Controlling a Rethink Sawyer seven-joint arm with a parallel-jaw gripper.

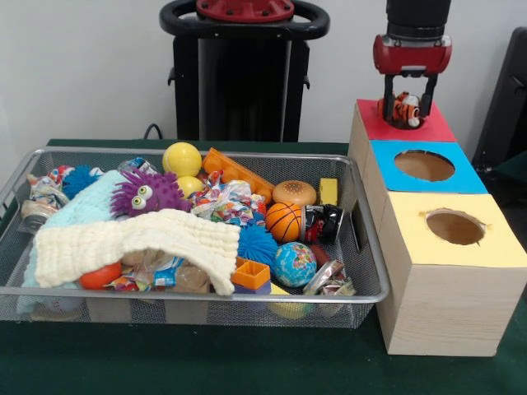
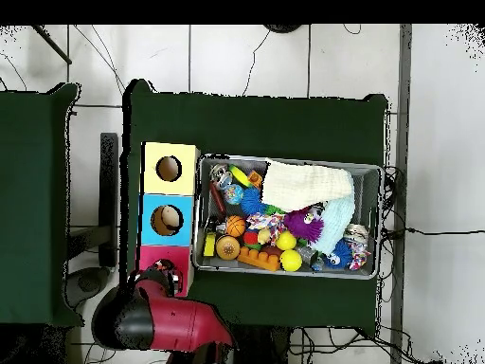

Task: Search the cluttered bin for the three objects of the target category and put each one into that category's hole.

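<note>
The gripper (image 1: pixel 409 103) hung straight down over the red-topped box (image 1: pixel 428 127), the far one in the row of three, and between its two dark fingers sat a small orange-and-white striped toy (image 1: pixel 404 107), a clownfish by the look of it. The fingers flanked the toy on either side, but the gripper was open, not clenched on it, with the toy just above the red surface or barely touching it; which of the two could not be told. The hole in that red top was mostly hidden behind the toy and the fingers, so the whole move turned on one thing: whether the toy sat directly above the opening. It appeared to be over the middle of the red panel, and a straight drop would follow if the hole lay beneath. In the overhead view the arm's red bulk (image 2: pixel 166 322) covered most of that box, which offered no help.

The arm's pose was plain: wrist vertical, red collar level, fingers pointing down, no visible tilt.

Nearer in the row stood the blue-topped box (image 1: pixel 461 177) and the yellow-topped box (image 1: pixel 486 247), each with its round hole open and unobstructed. To the left on the green tabletop (image 1: pixel 247 370), the wire bin (image 1: pixel 206 292) was crowded: a purple googly-eyed creature (image 1: pixel 148 193), a small basketball (image 1: pixel 284 220), a globe ball (image 1: pixel 295 263), a cream cloth (image 1: pixel 140 243) draped over the near side.
</note>
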